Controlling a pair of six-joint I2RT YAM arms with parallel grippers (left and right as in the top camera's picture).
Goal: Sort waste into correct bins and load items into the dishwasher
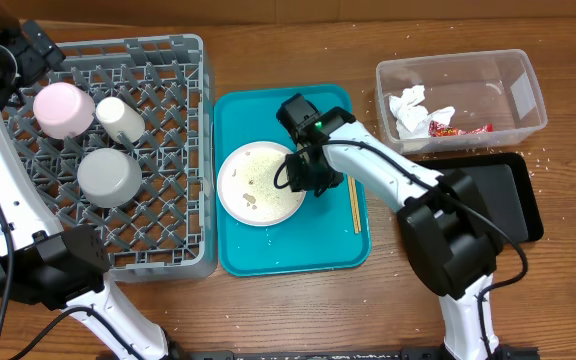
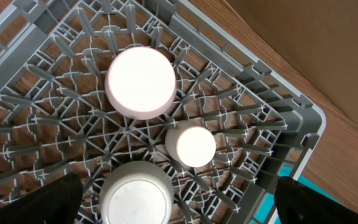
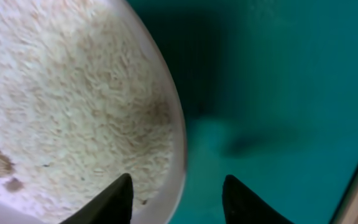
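Holding the left gripper (image 2: pixel 180 200) spread wide and empty above the dish rack (image 1: pixel 168 250) left of the teal tray (image 1: pixel 288 255), clear of the pink dish (image 1: pixel 63 110), cup (image 1: pixel 120 117) and grey bowl (image 1: pixel 108 177), all seemingly upended there to drain. Straddles the right rim of the plate (image 1: pixel 253 185), flat and face-up on the teal tray, with the right gripper (image 3: pixel 179 199): one finger over the soiled face, one outside, parted, not yet pinching, likely lining up a rim grip. Finds the chopsticks (image 1: pixel 355 205) along the teal tray's right side, long axis running near to far. Right of the teal tray, tissue (image 1: pixel 408 108) and wrapper (image 1: pixel 458 128) inside the clear tub (image 1: pixel 523 95).
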